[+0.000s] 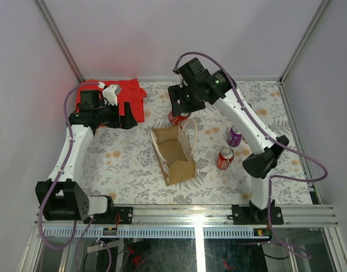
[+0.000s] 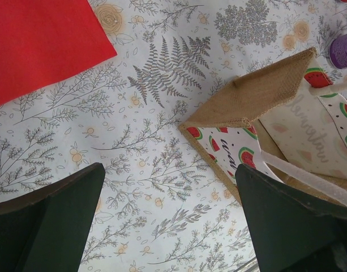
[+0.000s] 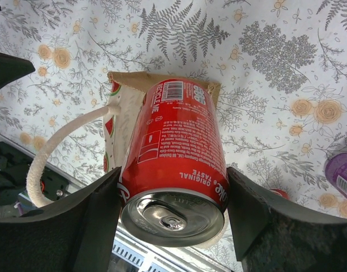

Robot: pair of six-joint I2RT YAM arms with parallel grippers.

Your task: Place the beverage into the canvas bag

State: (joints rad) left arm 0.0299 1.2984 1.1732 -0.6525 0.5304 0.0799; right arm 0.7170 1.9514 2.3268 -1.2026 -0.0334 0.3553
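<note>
step: carrying over | right gripper (image 3: 173,201) half-open, clamped on red can (image 3: 179,136) | canvas bag (image 1: 181,170) not yet beneath fingers | next: probably centre over mouth, lower, release | left gripper (image 2: 167,215) wide, empty

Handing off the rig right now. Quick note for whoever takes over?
Left gripper: open, empty, over the table left of the canvas bag.
Right gripper: shut on the red can, held at the bag's far end, not inside.
Bag stands open and looks empty. A second red can and a purple can stand to its right.
Done: can lifted. Left: move it over the opening, lower, release.
</note>
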